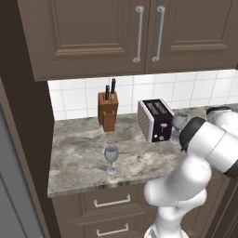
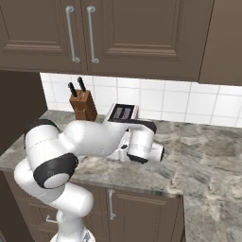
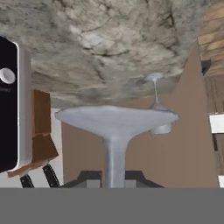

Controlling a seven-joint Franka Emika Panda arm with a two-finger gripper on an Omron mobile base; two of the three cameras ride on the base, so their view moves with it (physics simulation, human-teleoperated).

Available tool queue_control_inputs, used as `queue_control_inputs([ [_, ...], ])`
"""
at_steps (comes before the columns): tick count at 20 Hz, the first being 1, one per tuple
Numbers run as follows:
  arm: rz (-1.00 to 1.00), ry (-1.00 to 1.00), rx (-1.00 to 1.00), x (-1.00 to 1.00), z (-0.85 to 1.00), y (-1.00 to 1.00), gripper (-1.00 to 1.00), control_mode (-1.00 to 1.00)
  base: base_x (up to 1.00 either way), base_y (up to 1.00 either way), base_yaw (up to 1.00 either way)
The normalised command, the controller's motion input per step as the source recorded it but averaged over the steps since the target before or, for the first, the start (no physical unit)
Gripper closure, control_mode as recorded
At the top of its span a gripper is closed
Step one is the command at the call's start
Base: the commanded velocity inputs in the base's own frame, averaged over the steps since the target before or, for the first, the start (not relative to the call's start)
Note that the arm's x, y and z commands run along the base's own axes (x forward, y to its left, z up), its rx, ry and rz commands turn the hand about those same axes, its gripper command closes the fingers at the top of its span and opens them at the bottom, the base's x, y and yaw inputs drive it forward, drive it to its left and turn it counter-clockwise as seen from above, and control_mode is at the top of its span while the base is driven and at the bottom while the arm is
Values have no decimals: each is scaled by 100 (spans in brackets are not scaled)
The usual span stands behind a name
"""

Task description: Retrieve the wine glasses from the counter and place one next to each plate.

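One wine glass (image 1: pixel 179 122) is held up off the counter (image 1: pixel 79 153) beside the toaster, half hidden by my forearm. In the rolled-over hand view its round foot (image 3: pixel 116 118) looms close, and its stem runs down between the two dark tips of my gripper (image 3: pixel 114 179), which is shut on the stem. The other wine glass (image 1: pixel 110 158) stands upright and alone near the counter's front edge, and it shows small and further off in the hand view (image 3: pixel 155 105). The plates are out of view.
A black and white toaster (image 1: pixel 155 118) sits right beside the held glass, with a wooden knife block (image 1: pixel 108 110) further left against the white tiles. Brown wall cabinets (image 1: pixel 116 32) hang above the counter. The stone top runs on to the right (image 2: pixel 208 146).
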Motion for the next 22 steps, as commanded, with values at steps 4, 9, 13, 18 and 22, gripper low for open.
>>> queue_control_inputs([
  [4,0,-16,-6,-57,66,11,100,-100,0,0,0],
  [9,0,-4,-6,-54,56,15,100,-100,0,0,0],
  [13,0,0,-4,-43,44,9,100,-100,0,0,0],
  [18,0,0,0,-48,36,5,100,-100,0,0,0],
  [22,0,-2,0,-59,36,0,100,-100,0,0,0],
])
